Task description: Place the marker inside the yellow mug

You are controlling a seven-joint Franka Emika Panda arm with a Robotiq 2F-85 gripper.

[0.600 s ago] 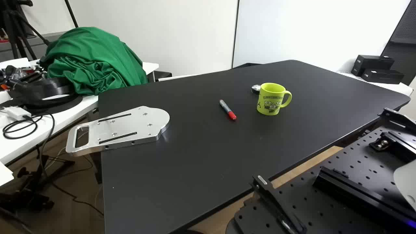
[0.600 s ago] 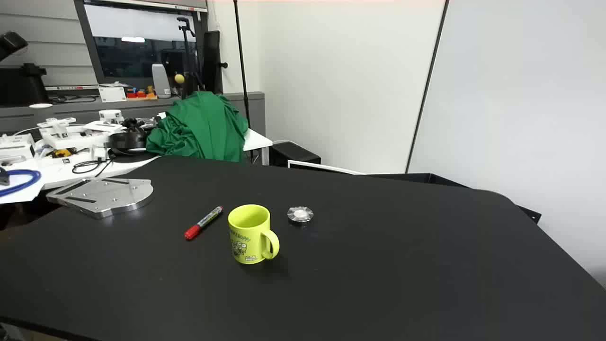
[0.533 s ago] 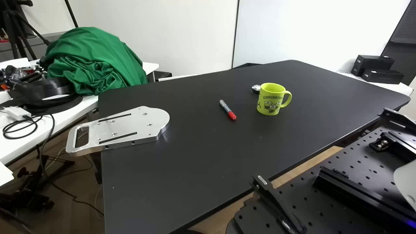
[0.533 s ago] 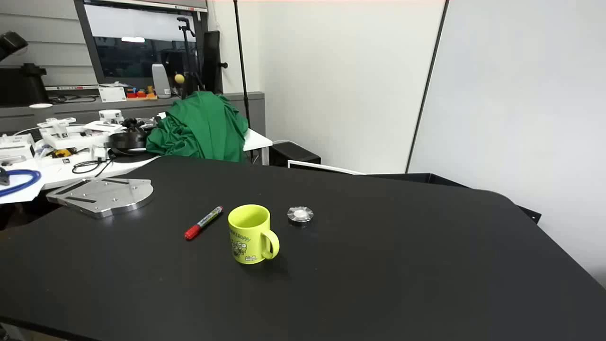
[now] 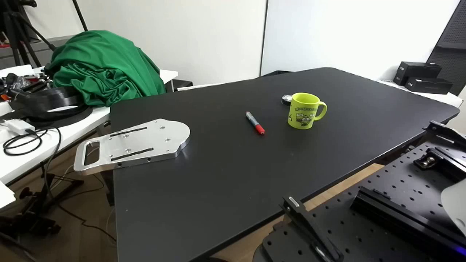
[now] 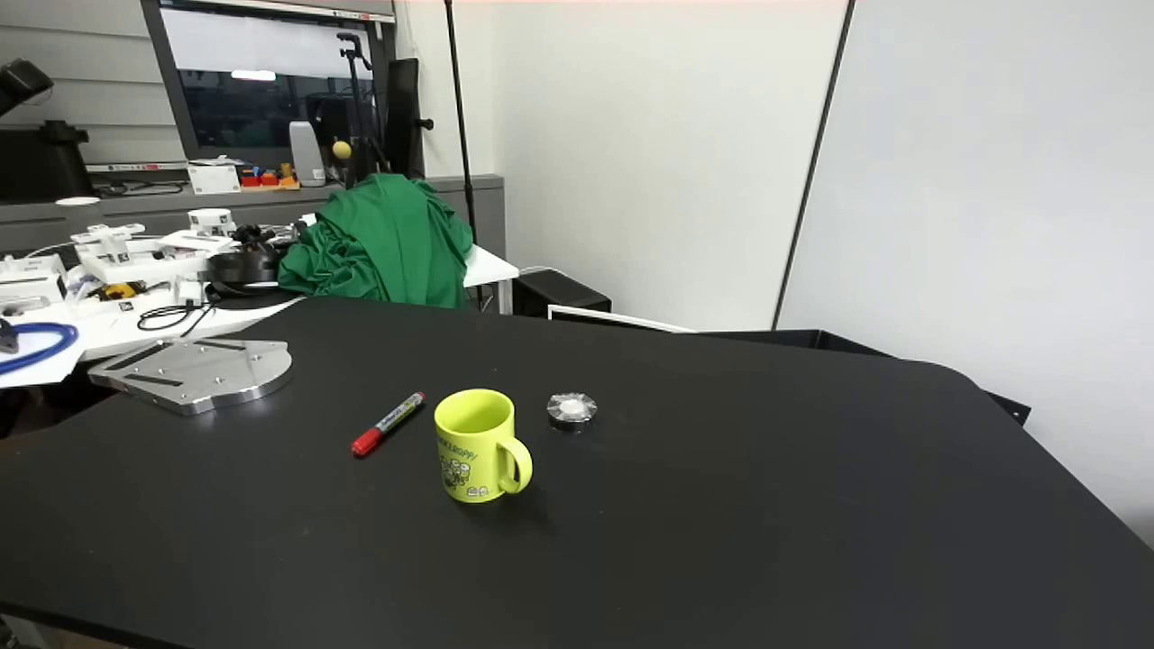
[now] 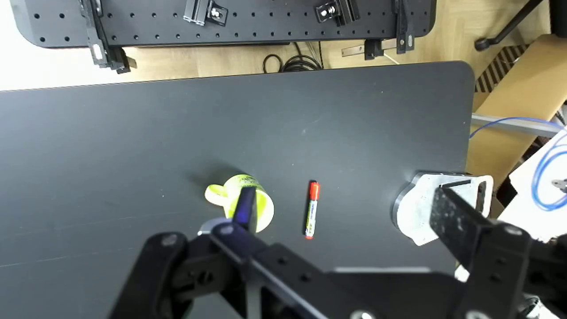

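Observation:
The marker [image 5: 255, 123] lies flat on the black table in both exterior views [image 6: 388, 425]. It has a red cap and a light grey body. The yellow mug [image 5: 300, 115] stands upright beside it, apart from it, with one side handle and a dark cartoon print; it also shows in the other view [image 6: 469, 460]. In the wrist view my gripper [image 7: 345, 201] is open with nothing between its wide-apart fingers. The marker [image 7: 312, 210] appears between the fingers, well below them. The left finger hides part of the mug [image 7: 265, 210]. The gripper is outside both exterior views.
A small round dark object with a shiny top [image 6: 572, 409] sits near the mug. A silver metal plate [image 5: 145, 138] lies at the table's edge, overhanging it. A black perforated board [image 5: 382, 203] with rails borders the table [image 5: 204, 203]. A green cloth [image 5: 102, 69] lies on a side table.

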